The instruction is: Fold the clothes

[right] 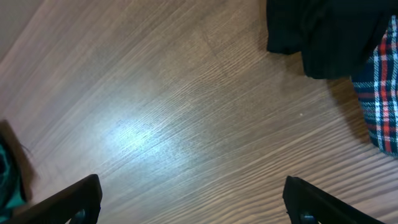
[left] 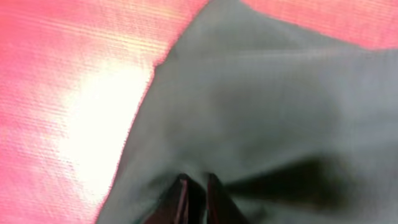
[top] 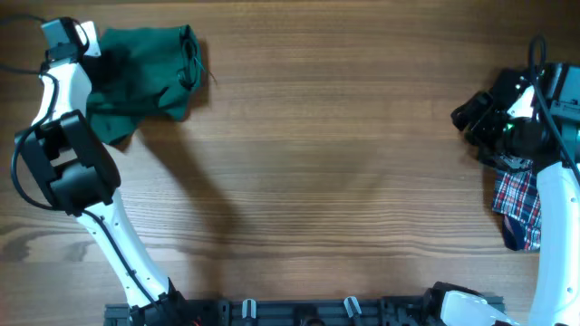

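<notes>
My left end effector [left: 198, 198] is at the far left corner of the bench [top: 344, 181], its fingers clamped on the dark green shirt [top: 145, 81], which lies crumpled there. My right end effector [right: 193, 205] hangs over wood at the right edge, fingers wide apart, holding nothing. A black garment [right: 323, 31] and a plaid cloth [right: 382, 106] lie near it.

The left hand [left: 197, 182] pinches a fold of the dark green clothes [left: 267, 106], which lie on the bench [left: 56, 68].
</notes>
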### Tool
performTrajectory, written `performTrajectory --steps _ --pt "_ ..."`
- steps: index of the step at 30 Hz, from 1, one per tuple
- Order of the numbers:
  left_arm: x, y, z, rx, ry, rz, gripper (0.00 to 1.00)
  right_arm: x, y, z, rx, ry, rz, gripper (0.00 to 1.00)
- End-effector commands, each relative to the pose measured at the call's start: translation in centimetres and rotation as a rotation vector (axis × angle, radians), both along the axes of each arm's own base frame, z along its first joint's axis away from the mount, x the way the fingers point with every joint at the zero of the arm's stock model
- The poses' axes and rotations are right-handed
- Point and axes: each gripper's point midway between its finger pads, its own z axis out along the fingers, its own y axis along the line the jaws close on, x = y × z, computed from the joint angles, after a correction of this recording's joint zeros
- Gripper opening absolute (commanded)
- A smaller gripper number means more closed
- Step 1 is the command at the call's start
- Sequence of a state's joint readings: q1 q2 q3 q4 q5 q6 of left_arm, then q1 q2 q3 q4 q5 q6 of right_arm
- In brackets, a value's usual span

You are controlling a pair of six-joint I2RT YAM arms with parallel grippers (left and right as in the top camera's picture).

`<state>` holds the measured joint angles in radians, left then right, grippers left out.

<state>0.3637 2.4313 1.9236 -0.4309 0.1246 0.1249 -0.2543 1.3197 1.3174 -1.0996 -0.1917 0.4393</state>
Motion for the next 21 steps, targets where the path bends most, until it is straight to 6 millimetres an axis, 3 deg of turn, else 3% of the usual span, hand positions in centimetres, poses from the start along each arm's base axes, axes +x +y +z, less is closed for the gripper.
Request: performTrajectory --steps 1,6,9,11,14,16,19,21 --pt "1.0 0.7 -0.6 0.075 -0.033 -0.052 0.13 0.0 0.2 1.0 -0.001 -0.026 0.02 0.94" --pt "2.3 0.5 1.4 0.059 -0.105 -0.01 0.17 0.0 0.6 1.0 0.032 -0.029 0.012 0.94" --pt "2.9 -0.9 6.1 0.069 -0.172 -0.024 0.25 0.0 0.7 1.0 0.032 -0.028 0.017 0.94" --pt "3.0 -3.5 10.9 0.057 -0.228 -0.077 0.3 -0.1 0.8 1.0 0.031 -0.027 0.032 0.94" --pt "2.3 -8.6 14.4 -0.01 -0.243 -0.187 0.44 0.0 0.9 1.0 0.036 -0.03 0.04 0.94" --pt "2.3 -12.8 14.6 -0.089 -0.238 -0.262 0.56 0.1 1.2 1.2 0.045 -0.04 0.051 0.94" --pt "2.8 -16.8 13.0 -0.114 -0.207 -0.301 0.56 0.1 1.4 1.2 0.044 -0.044 0.078 0.94" --pt "2.9 -18.8 10.9 -0.107 -0.157 -0.282 0.46 0.0 1.5 1.2 0.048 -0.041 0.089 0.94"
